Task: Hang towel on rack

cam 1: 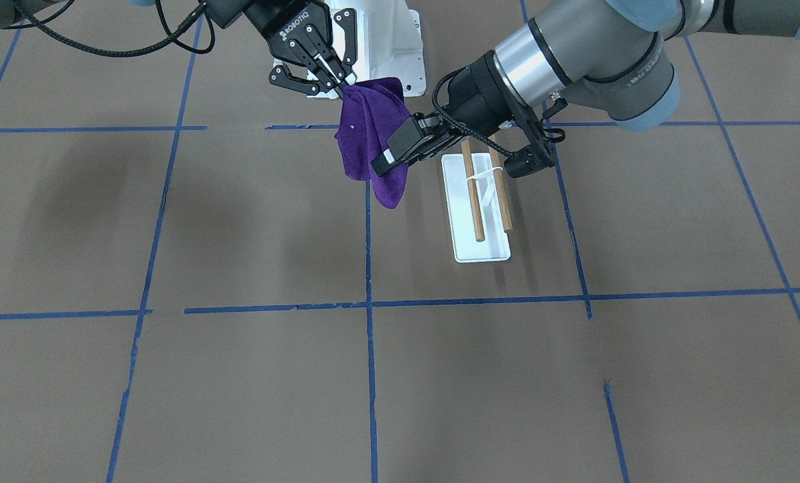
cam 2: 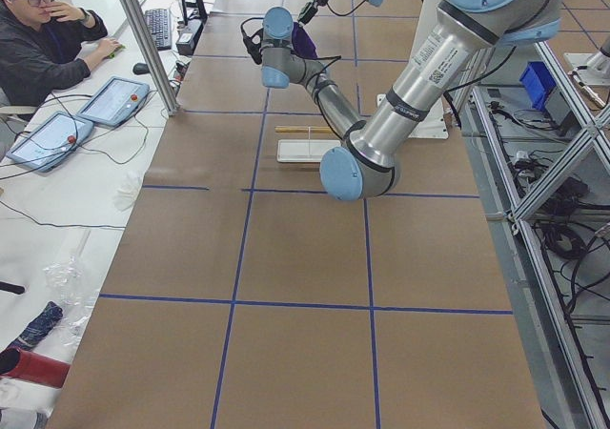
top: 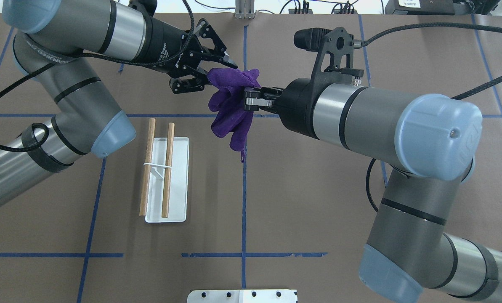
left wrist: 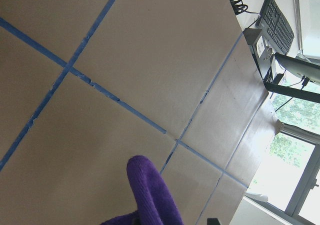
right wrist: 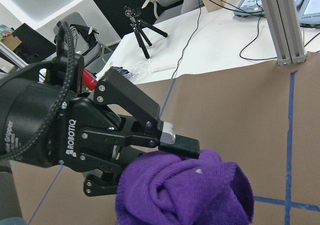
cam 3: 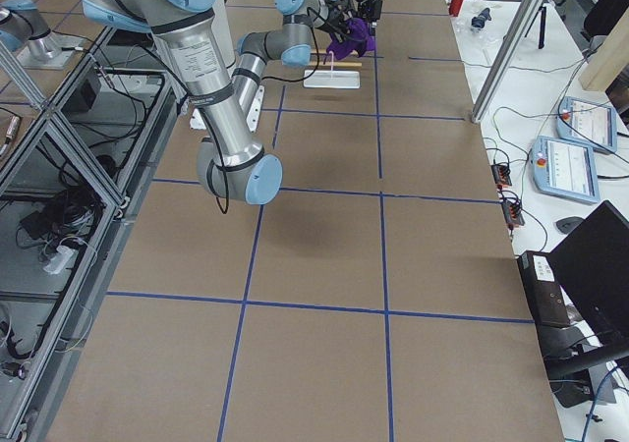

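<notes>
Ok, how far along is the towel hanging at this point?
Done: the towel is off the table, bunched and held in the air. In hand: the right gripper pinches it and the left gripper is closing on it, beside the rack rather than over it. Left: spread it, carry it over the dowels and drape it; both dowels are bare.

Deep purple towel (top: 227, 113); white-and-wood rack (top: 179, 189)
</notes>
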Motion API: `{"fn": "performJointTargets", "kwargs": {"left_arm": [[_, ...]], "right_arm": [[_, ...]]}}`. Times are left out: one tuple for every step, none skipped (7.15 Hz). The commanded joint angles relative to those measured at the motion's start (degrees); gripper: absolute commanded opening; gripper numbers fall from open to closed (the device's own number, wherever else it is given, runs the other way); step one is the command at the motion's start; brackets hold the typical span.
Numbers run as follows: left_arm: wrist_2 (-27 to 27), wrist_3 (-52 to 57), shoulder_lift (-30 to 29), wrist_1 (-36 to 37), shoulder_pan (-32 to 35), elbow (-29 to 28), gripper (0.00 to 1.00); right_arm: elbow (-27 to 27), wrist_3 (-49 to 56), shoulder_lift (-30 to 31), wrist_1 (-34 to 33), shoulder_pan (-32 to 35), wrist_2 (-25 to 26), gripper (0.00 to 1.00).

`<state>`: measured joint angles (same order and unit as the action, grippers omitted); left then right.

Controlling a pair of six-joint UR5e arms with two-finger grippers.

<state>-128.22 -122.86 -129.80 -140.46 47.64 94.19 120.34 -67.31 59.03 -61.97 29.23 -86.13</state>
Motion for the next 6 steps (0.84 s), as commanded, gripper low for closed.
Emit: {"fn": "performJointTargets", "kwargs": {"left_arm": [[0.0, 0.4, 0.2, 0.0, 0.0, 0.2, 0.00], [0.0, 0.3, 0.2, 0.0, 0.1, 0.3, 0.00], [0.0, 0.2, 0.3, 0.0, 0.1, 0.3, 0.00], [-0.1, 0.2, 0.3, 0.0, 0.1, 0.3, 0.00], [-0.1, 0.1, 0.3, 0.0, 0.1, 0.3, 0.00], [-0.1, 0.1, 0.3, 0.0, 0.1, 0.3, 0.00]], "right_arm": [[0.8, 0.0, 0.5, 0.0, 0.1, 0.0, 0.00], [0.8, 0.0, 0.4, 0.0, 0.1, 0.0, 0.00], [1.4, -0.5, 0.0, -0.1, -0.1, -0.4, 0.23], [1.2, -1.0, -0.1, -0.2, -1.2, 0.8, 0.99], [1.4, -1.0, 0.1, -0.2, -1.0, 0.9, 1.00], [1.5, -1.0, 0.4, -0.2, -0.9, 1.0, 1.00]]}}
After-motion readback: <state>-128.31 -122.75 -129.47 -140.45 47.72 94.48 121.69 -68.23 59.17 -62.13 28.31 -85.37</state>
